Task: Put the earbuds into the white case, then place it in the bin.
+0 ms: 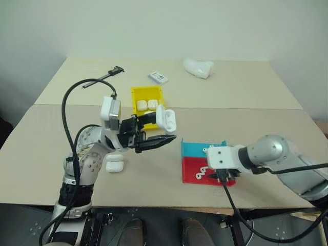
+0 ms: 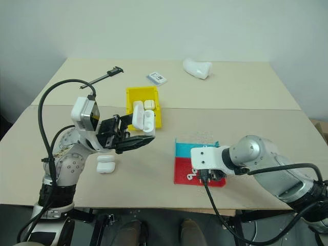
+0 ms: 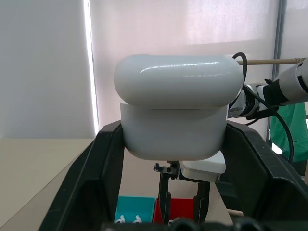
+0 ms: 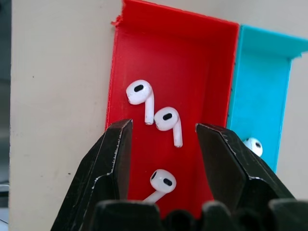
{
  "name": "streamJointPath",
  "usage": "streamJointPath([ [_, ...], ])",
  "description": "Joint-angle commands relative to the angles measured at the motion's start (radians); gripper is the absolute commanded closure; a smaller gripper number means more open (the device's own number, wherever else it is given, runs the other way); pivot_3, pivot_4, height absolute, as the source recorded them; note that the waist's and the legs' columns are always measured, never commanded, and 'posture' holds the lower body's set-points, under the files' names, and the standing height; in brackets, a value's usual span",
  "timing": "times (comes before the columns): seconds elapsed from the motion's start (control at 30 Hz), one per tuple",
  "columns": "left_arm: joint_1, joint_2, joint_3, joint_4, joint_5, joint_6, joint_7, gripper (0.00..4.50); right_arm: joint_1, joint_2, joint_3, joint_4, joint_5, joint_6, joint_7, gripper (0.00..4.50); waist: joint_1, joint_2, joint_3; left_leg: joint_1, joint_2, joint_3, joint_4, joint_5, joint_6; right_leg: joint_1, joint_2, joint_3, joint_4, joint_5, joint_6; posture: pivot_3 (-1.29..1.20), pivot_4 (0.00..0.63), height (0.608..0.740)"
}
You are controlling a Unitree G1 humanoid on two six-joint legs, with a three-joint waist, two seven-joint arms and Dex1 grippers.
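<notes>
The white case (image 1: 167,118) is clamped in the left pincer (image 1: 154,134), lifted clear of the table (image 1: 256,102) with its lid hinged up; in the left wrist view the case (image 3: 175,113) sits squeezed between the two black fingers (image 3: 91,183). It hangs just in front of the yellow bin (image 1: 137,97), which stands near the middle of the table and has a few more white cases lying inside it. Another closed white case (image 1: 115,164) rests on the table below the left arm. To the right, a red tray (image 1: 192,171) and a blue tray (image 1: 192,149) lie touching side by side. The right pincer (image 4: 163,139) points down over the red tray with its fingers parted and nothing between them; three earbuds (image 4: 166,118) lie loose on the red floor under it, two near each other and one apart, closer to the camera. Two more earbuds lie in the blue tray. Toward the far edge of the table are a flat white-and-grey card box (image 1: 158,77), a lumpy white object (image 1: 199,67) and a thin black tool (image 1: 105,76).
</notes>
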Motion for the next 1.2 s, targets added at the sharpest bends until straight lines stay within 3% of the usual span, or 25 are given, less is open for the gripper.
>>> streamJointPath([
  [0.03,-0.008,0.004,0.002,-0.041,-0.008,-0.021,0.006,1.72,-0.03,0.029,-0.019,0.011,-0.025,-0.052,0.039,1.97,0.0,0.0,0.0,0.0,0.0,0.0,0.0,0.0,0.0,0.0,0.0,0.0,0.0,0.0,0.0,0.0,0.15,0.74],
  [0.6,0.021,0.018,-0.008,-0.084,-0.005,-0.008,0.053,1.72,-0.105,0.199,0.078,0.144,-0.166,-0.128,0.179,1.97,-0.001,0.0,0.0,0.001,0.001,0.002,0.0,0.0,0.0,0.0,0.001,0.0,0.001,0.0,0.0,0.0,0.15,0.74],
  [1.2,0.041,0.039,-0.002,-0.109,-0.016,-0.007,0.084,1.72,-0.088,0.24,0.083,0.215,-0.241,-0.193,0.22,1.97,-0.001,0.0,0.0,0.001,0.001,0.004,0.0,0.0,0.0,0.001,0.001,-0.001,0.001,0.0,-0.001,0.0,0.15,0.74],
])
